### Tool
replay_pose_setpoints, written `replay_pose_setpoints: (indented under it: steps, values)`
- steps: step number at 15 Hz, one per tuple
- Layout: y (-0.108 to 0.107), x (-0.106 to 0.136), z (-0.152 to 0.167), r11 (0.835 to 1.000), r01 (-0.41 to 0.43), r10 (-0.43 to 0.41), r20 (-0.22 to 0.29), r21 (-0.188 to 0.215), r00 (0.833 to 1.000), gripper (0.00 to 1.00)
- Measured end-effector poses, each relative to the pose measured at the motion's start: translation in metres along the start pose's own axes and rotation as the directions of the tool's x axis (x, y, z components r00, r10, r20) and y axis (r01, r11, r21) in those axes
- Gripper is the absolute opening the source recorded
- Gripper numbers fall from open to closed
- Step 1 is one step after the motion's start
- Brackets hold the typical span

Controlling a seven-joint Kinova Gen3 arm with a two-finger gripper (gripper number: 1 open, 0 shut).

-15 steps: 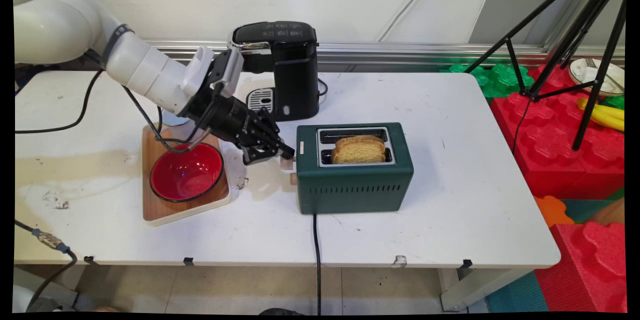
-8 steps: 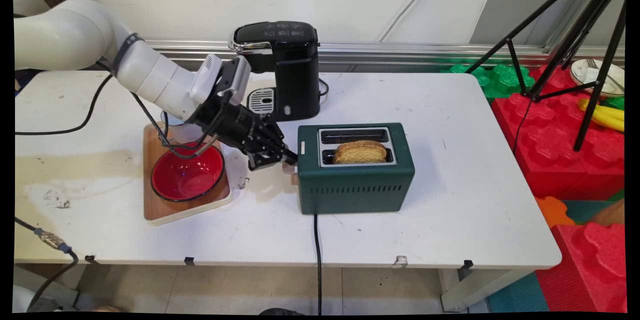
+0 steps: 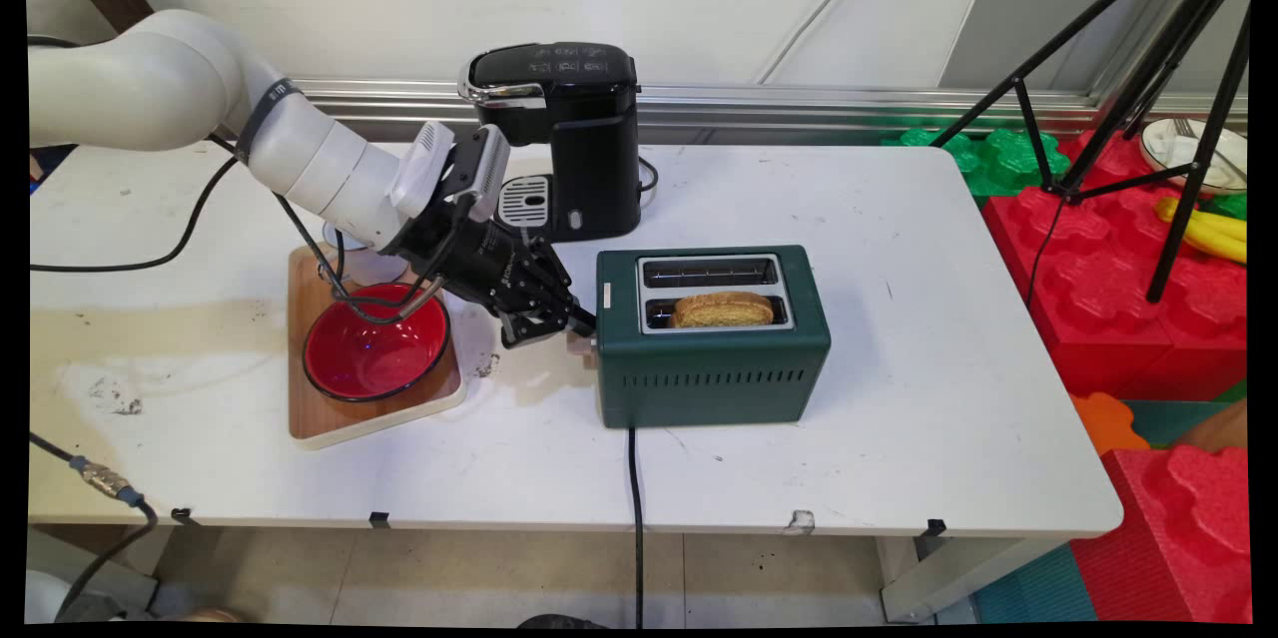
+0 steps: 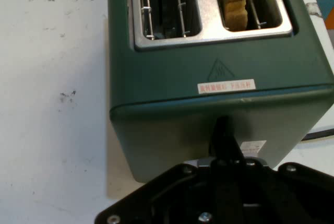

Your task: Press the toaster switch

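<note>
The dark green two-slot metal toaster (image 3: 711, 338) blocks the black two-finger gripper (image 3: 577, 320) on its right; the black coffee machine (image 3: 574, 134) stands just behind, the red bowl (image 3: 376, 342) on its wooden board (image 3: 329, 423) to the left; bare white table (image 3: 929, 338) lies right of the toaster

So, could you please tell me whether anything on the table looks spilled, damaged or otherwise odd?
The white table carries a wide brownish stain with dark scuffs at its left, beside the wooden board. A chip shows on the near edge. The toaster and its bread look normal.
</note>
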Motion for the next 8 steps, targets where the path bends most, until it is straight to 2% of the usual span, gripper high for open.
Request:
replay_pose_setpoints:
  steps: [8]
  values:
    - [-0.0021, -0.0053, -0.0014, 1.0, -0.015, 0.015, 0.019, -0.009, 1.0, 0.0]
